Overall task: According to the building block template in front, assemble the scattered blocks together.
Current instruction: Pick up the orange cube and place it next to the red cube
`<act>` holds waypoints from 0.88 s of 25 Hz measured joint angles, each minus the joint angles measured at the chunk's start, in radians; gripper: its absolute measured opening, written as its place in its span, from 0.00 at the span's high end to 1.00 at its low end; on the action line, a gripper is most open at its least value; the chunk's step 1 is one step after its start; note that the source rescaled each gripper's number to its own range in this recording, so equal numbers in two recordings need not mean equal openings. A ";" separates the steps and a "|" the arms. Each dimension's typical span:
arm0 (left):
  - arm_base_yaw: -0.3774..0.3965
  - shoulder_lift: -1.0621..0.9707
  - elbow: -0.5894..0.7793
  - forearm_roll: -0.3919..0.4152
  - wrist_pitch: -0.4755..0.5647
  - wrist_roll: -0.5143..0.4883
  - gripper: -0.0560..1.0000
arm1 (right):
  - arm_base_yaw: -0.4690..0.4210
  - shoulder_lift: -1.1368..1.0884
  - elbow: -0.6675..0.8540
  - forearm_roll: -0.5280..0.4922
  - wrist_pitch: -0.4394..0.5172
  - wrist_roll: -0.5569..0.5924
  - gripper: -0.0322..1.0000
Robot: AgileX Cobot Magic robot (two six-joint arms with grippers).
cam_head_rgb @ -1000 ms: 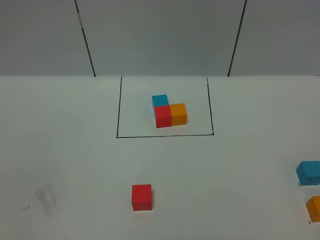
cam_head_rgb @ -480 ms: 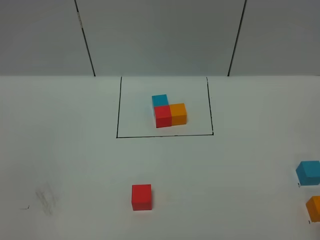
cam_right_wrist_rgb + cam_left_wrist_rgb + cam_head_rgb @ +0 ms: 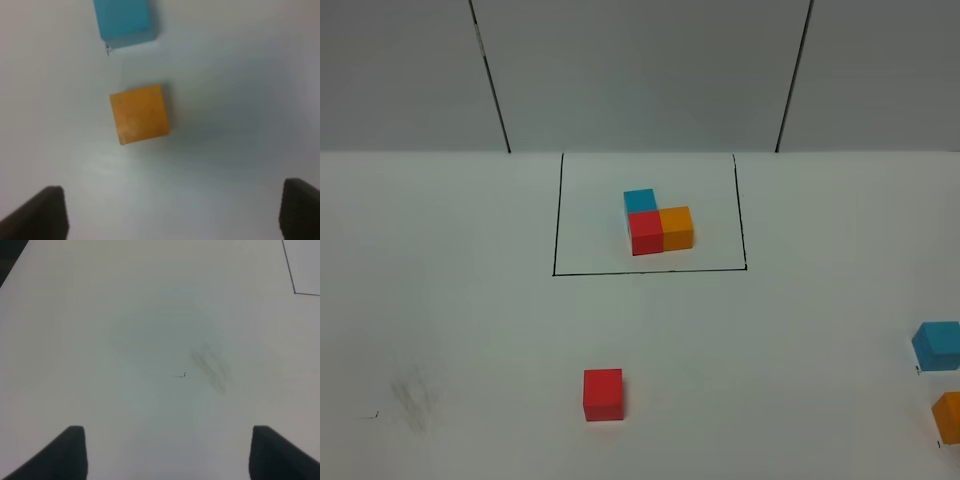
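Sitting at twelve o'clock on the white tabletop [image 3: 450, 300], the building block template [image 3: 658, 228] is seen inside a thin black drawn rectangle [image 3: 556, 215]. Its light blue piece is placed at the back, its red piece in front of that, and its orange piece is joined at the red one's three o'clock side. Well apart from it, down at six o'clock and a touch toward seven, the loose red cube [image 3: 603, 394] is found alone, lying flat. Over at four o'clock, the light blue cube [image 3: 938, 345] and the orange cube [image 3: 950, 417] are cut off by the edge of the high view. They are set near each other but not touching, the blue one farther back. Both are picked up by the right wrist camera. The right gripper [image 3: 172, 212] is held above the tabletop with its jaws spread wide and nothing gripped; the orange cube is seen ahead of the fingertips, not between them. The left gripper [image 3: 175, 455] is likewise spread wide with nothing held, over bare tabletop near a faint grey smudge [image 3: 210, 365] at eight o'clock.
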 joint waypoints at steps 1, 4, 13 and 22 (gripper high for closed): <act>0.000 0.000 0.000 0.000 0.000 0.000 0.34 | 0.000 0.037 0.000 0.000 -0.008 0.000 0.21; 0.000 0.000 0.000 0.000 0.000 0.000 0.34 | 0.009 0.129 -0.001 -0.004 -0.034 0.000 0.21; 0.000 0.000 0.000 0.000 0.000 -0.004 0.34 | 0.133 0.364 -0.001 -0.075 -0.189 0.012 0.21; 0.000 0.000 0.000 0.000 0.000 -0.004 0.34 | 0.134 0.447 -0.001 -0.099 -0.242 0.012 0.21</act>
